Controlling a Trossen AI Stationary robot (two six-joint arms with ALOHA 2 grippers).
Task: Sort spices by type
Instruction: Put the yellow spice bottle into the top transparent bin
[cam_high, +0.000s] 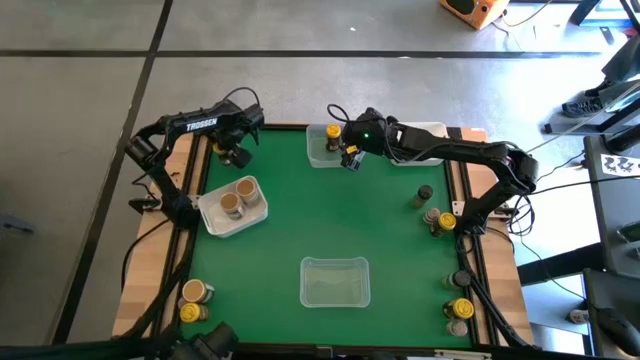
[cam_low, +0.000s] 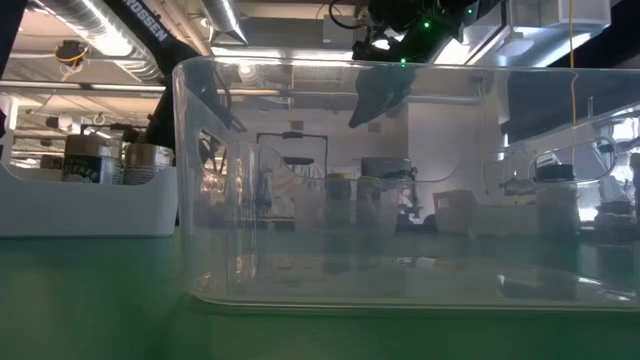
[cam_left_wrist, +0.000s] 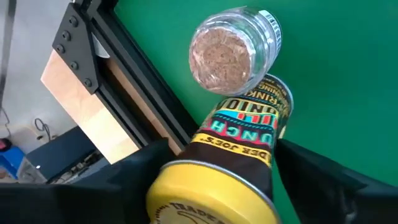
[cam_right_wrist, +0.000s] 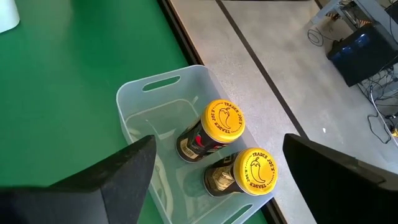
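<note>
My left gripper (cam_high: 237, 156) (cam_left_wrist: 224, 149) is near the table's far left corner, shut on a yellow-lidded spice jar (cam_left_wrist: 236, 143). A clear jar of brown spice (cam_left_wrist: 233, 53) sits just beyond the held jar's far end. My right gripper (cam_high: 350, 158) (cam_right_wrist: 217, 143) hangs open and empty above the far clear tub (cam_high: 312, 155) (cam_right_wrist: 155, 84). That tub holds two yellow-lidded jars (cam_right_wrist: 224, 118) (cam_right_wrist: 255, 169). A white tub (cam_high: 215, 222) holds two tan-lidded jars (cam_high: 245, 187) (cam_high: 230, 203). My left gripper pinches the yellow-lidded jar by its labelled body (cam_left_wrist: 249, 134), one finger (cam_left_wrist: 140, 165) on each side. The fingers lie along the jar, with the yellow lid (cam_left_wrist: 205, 199) toward the wrist and the base pointing away. Whether the base touches the table I cannot tell.
An empty clear tub (cam_high: 335, 282) (cam_low: 390, 180) stands near the table's front edge. Loose jars stand at the near left corner (cam_high: 195, 292) (cam_high: 188, 312) and along the right edge (cam_high: 425, 195) (cam_high: 446, 222) (cam_high: 462, 308). A second white tub (cam_high: 425, 130) lies under my right arm.
</note>
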